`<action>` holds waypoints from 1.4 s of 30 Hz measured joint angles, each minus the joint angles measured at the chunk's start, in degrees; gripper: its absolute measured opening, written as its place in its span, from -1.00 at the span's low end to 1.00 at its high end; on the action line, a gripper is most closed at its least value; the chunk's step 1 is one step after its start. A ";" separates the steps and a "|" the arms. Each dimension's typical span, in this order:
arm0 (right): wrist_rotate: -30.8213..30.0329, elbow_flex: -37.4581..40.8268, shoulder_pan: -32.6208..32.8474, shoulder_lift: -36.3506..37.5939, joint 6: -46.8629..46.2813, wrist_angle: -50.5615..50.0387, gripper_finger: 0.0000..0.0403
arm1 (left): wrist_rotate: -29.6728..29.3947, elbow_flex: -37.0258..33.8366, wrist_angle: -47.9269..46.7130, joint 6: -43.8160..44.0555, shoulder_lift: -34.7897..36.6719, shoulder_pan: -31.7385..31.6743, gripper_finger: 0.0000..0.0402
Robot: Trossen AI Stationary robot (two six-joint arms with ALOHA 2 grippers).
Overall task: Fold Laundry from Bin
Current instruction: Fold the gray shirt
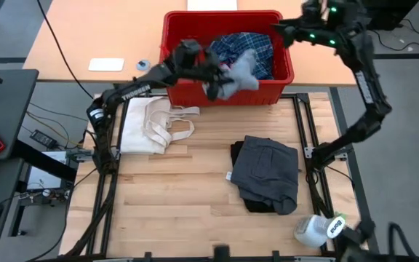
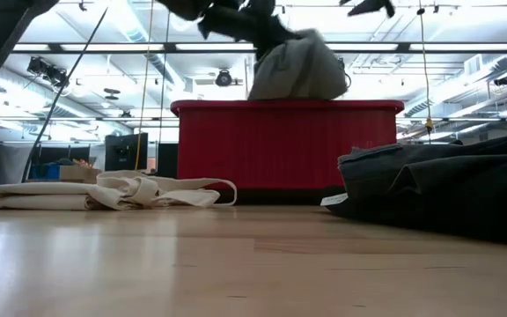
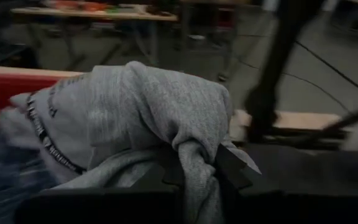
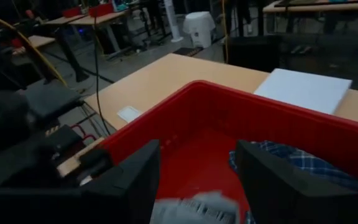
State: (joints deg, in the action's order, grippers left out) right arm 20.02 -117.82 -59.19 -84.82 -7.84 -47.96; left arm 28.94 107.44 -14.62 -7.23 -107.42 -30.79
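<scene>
Clamping light grey garment (image 3: 148,118), left fingers (image 3: 229,168); high and both wrist views show plaid shirt (image 1: 249,45), right fingers (image 4: 263,174) spread.

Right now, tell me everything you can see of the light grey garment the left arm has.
The light grey garment is a soft, heathered knit with a dark printed band inside one edge. It hangs bunched and crumpled from the left gripper, which is shut on a fold of it. It is lifted above the front rim of the red bin, draping towards the near wall. Below it in the bin lies the plaid shirt; whether they touch is unclear.
</scene>
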 joint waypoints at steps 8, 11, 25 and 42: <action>-0.48 0.00 1.06 5.61 -0.16 -5.64 0.07 | -7.55 0.00 0.06 -1.04 -0.32 11.87 -0.81; 0.51 0.00 1.11 7.15 -0.17 -9.46 0.07 | -10.13 0.00 0.89 2.00 -0.99 15.28 -0.81; 10.13 0.02 3.02 15.75 -2.59 -22.91 0.07 | -22.38 -0.04 10.72 14.67 -7.38 26.89 -0.81; 8.08 1.23 14.54 21.60 -4.75 -34.87 0.07 | -30.07 -0.09 12.97 18.48 -25.68 37.64 -0.58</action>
State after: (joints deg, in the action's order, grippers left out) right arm 28.10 -116.59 -44.65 -63.22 -12.59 -82.83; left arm -1.13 107.35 -1.65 11.25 -133.10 6.86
